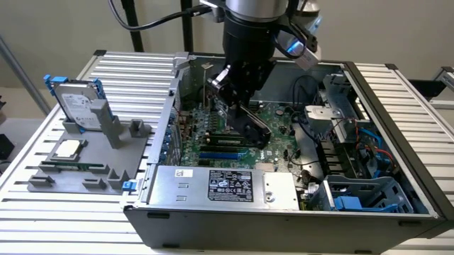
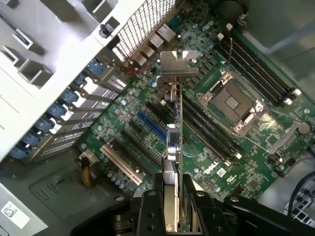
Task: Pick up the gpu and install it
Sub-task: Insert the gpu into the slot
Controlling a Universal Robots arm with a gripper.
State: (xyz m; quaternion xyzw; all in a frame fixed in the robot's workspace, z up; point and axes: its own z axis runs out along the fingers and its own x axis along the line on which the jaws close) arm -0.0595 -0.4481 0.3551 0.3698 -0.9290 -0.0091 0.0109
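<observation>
Slatted metal table (image 1: 64, 212) bearing an open computer case (image 1: 284, 228): the gpu (image 1: 250, 126) hangs clamped in the gripper (image 1: 237, 106) over the motherboard (image 1: 280, 119).

Seen from the wrist, the gpu (image 2: 173, 142) runs edge-on straight out from the gripper (image 2: 172, 216), whose fingers (image 2: 147, 211) pinch its two faces. Its silver bracket (image 2: 178, 63) is the end farthest from them, close to the case's perforated rear wall (image 2: 142, 29). Under the card a blue slot (image 2: 150, 125) lies just off one side of its edge, and the CPU socket (image 2: 231, 101) and memory slots (image 2: 256, 69) lie off the other. Whether its lower edge touches the board I cannot tell. Farther out, the power supply (image 1: 220, 186) bounds the near side of the opening below the gripper, and a drive cage (image 1: 369, 194) closes in the exterior view's right. Outside the case, at the exterior view's left, a grey tray (image 1: 42, 183) carries a hard drive (image 1: 78, 109) and a CPU chip (image 1: 69, 149).
</observation>
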